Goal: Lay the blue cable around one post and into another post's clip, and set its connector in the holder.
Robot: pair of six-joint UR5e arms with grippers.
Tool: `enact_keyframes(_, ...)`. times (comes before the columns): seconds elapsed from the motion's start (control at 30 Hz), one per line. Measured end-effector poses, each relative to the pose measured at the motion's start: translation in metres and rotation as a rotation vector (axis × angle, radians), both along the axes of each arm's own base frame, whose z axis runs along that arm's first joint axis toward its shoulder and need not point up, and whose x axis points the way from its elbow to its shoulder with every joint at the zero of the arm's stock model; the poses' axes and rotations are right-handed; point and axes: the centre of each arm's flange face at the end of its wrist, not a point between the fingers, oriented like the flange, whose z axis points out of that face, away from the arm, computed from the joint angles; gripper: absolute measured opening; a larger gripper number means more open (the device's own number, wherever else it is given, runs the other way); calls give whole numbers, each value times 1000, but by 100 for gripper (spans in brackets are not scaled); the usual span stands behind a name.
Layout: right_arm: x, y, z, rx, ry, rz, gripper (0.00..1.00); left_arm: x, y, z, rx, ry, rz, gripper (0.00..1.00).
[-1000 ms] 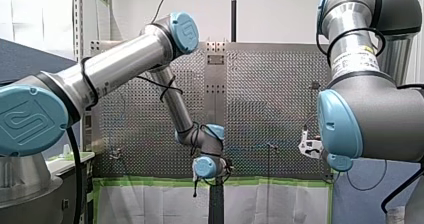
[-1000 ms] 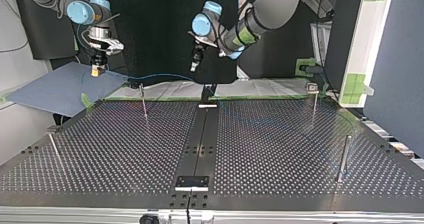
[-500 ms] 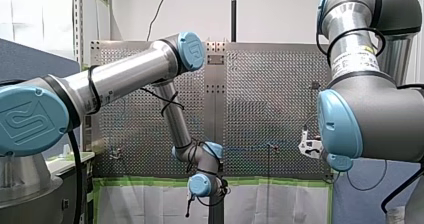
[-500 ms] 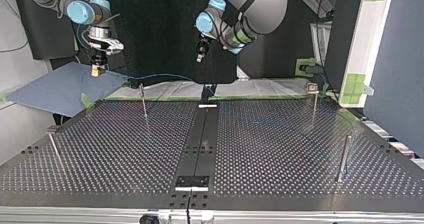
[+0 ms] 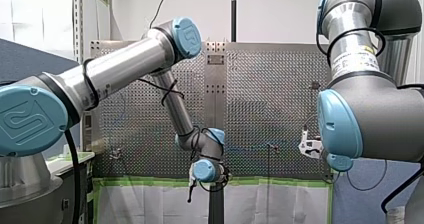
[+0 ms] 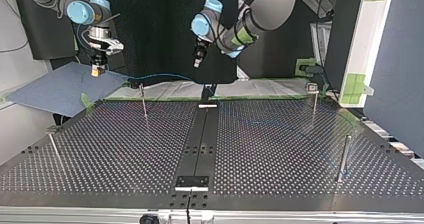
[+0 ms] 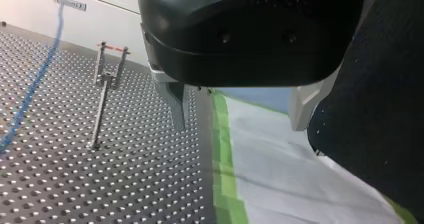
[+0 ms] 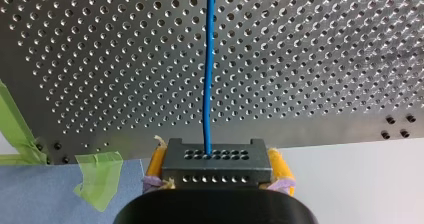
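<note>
Pinching a boxy black connector (rows of tiny round holes in it) between the soft yellow pads of my right gripper. Coming out of that block, a thin smooth blue cable, straight ahead over the shiny metal table dotted with holes. Spread wide with nothing inside: the flat metal fingers of my left gripper, up above bright green tape and a white sheet. Beside them, a skinny post with a forked clip on top. In the top view, my right gripper at ten o'clock, my left gripper near twelve, a fat round post at four o'clock, a dark wall behind.
</note>
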Motion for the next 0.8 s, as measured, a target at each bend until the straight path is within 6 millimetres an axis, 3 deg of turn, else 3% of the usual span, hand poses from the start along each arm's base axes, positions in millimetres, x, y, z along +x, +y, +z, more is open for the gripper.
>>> enact_keyframes(0.43, 0, 0, 0, 0, 0, 1, 0, 20, -7, 60, -39, -67, 22, 100)
enact_keyframes(0.8, 0, 1, -1, 5, 1, 1, 0, 34, -5, 70, -58, -124, 47, 100)
